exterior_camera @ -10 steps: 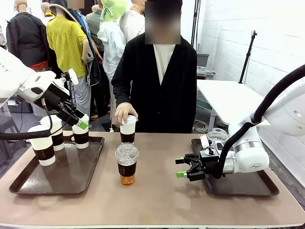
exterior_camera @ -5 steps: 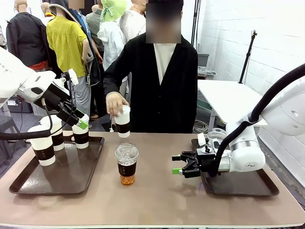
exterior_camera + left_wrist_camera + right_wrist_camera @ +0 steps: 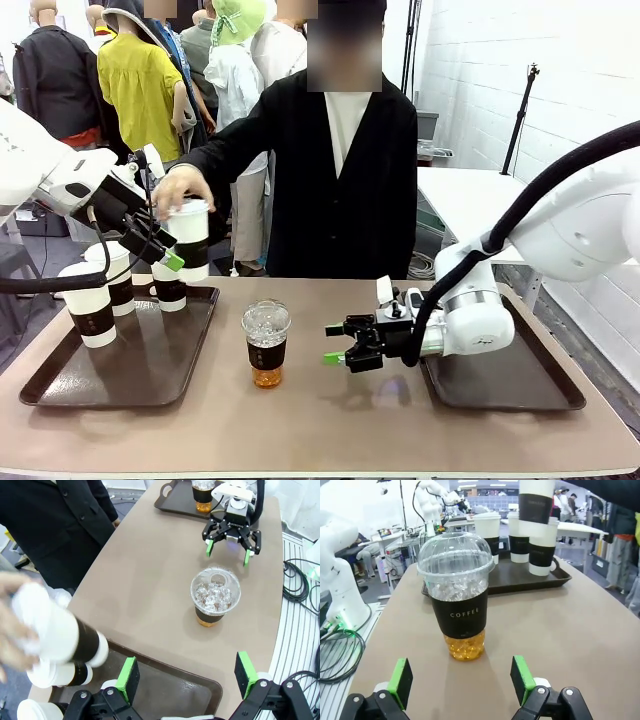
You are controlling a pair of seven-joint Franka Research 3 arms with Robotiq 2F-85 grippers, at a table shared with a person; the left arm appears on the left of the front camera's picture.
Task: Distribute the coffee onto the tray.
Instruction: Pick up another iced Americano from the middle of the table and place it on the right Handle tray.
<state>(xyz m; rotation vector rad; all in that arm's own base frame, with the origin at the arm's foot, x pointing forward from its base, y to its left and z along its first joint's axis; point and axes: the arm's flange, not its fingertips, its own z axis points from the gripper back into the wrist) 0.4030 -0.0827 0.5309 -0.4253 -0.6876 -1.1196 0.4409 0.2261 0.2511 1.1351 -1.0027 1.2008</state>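
A clear dome-lidded cup of amber coffee (image 3: 266,343) (image 3: 215,597) (image 3: 459,600) stands alone mid-table. My right gripper (image 3: 345,345) (image 3: 230,545) (image 3: 461,675) is open just right of it, level with it, fingers pointing at it and not touching. The person's hand holds a white lidded cup with a brown sleeve (image 3: 190,240) (image 3: 57,632) over the left tray (image 3: 60,385). My left gripper (image 3: 165,255) (image 3: 186,677) hangs open and empty above that tray, beside the held cup. Three white cups (image 3: 90,303) (image 3: 487,527) stand on the tray. Another dome cup (image 3: 202,492) sits on the right tray.
The right tray (image 3: 510,380) lies at the table's right, partly behind my right arm. The person stands at the far side, one arm stretched toward the left tray. Bare tabletop (image 3: 330,420) lies between the trays near the front edge.
The person lifted the white cup from mid-table and carried it left, over the left tray. My right gripper moved left toward the dome cup. My left gripper stayed put.
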